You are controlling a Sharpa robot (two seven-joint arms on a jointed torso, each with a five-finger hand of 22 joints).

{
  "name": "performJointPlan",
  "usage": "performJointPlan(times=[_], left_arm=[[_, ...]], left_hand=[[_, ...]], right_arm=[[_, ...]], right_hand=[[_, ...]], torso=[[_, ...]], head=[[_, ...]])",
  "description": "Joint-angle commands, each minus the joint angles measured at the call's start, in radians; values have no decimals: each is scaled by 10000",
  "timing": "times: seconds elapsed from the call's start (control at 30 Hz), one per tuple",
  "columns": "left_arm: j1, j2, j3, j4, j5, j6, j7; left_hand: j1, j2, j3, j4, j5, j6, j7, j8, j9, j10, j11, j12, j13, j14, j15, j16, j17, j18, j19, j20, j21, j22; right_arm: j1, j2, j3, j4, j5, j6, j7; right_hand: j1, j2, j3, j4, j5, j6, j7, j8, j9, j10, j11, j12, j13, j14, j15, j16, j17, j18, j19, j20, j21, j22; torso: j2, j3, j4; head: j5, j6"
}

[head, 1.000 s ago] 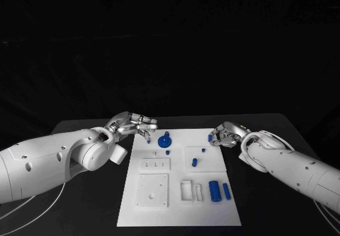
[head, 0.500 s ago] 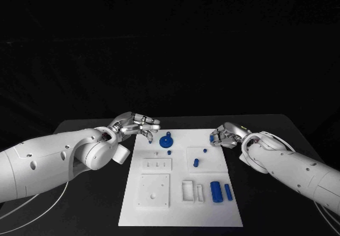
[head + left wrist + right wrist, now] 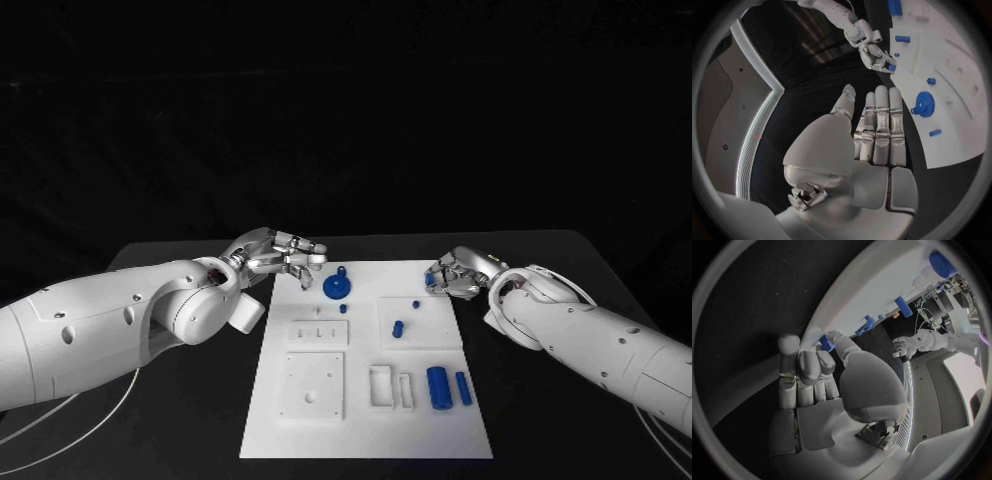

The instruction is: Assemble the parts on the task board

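Observation:
The white task board (image 3: 433, 430) lies in the middle of the table. A blue gear (image 3: 336, 290) sits near its far edge, with a small blue peg (image 3: 397, 328) and two blue cylinders (image 3: 437, 387) further toward me. My left hand (image 3: 281, 254) hovers over the board's far left corner, fingers straight and holding nothing; the left wrist view shows the left hand (image 3: 873, 135) beside the gear (image 3: 924, 104). My right hand (image 3: 456, 276) is at the far right corner. In the right wrist view the right hand (image 3: 817, 375) pinches a small blue part (image 3: 826, 343) at the board's edge (image 3: 879, 295).
White raised blocks and sockets (image 3: 315, 385) cover the board's near left half, and a slotted block (image 3: 387, 388) stands beside the cylinders. Black table (image 3: 188, 420) surrounds the board on all sides. White cables (image 3: 43, 440) trail at the near left.
My left hand has drifted slightly right, toward the gear. The right hand stays at the far right corner with its blue part.

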Motion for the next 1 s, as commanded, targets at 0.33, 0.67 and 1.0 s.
performJointPlan(times=[0.33,0.67,1.0], left_arm=[[-4,89,-6,7,10,226,-111],[-9,122,-9,5,6,216,-121],[58,172,-21,-71,-76,-78,-386]], left_hand=[[-6,133,-22,8,55,16,45,10,7,-68,-3,-7,2,-13,54,-70,-24,-121,32,53,-75,-13],[18,123,-20,10,54,2,48,18,11,-88,4,-8,1,-6,59,-97,-55,-115,47,61,-113,-26],[20,141,-81,-64,109,121,-37,17,8,159,-178,52,28,229,-160,1220,833,-96,272,-128,333,287]], right_arm=[[9,32,3,-114,507,1,43],[16,2,7,-25,736,-755,115],[343,-212,129,761,943,-850,-50]], right_hand=[[14,210,236,62,-640,736,-236,-6,72,32,-185,82,56,21,-156,-11,28,-185,-45,-118,1,680],[133,302,352,-30,-593,1039,-306,-9,121,93,-233,90,84,35,-212,29,83,-240,-20,-190,148,706],[-21,345,923,-87,-629,667,-187,-10,57,10,-183,-107,-20,31,-169,7,112,-208,-58,-160,163,697]], torso=[[4,0,-4],[6,-2,1],[-91,54,-19]], head=[[-48,4],[-21,32],[108,221]])
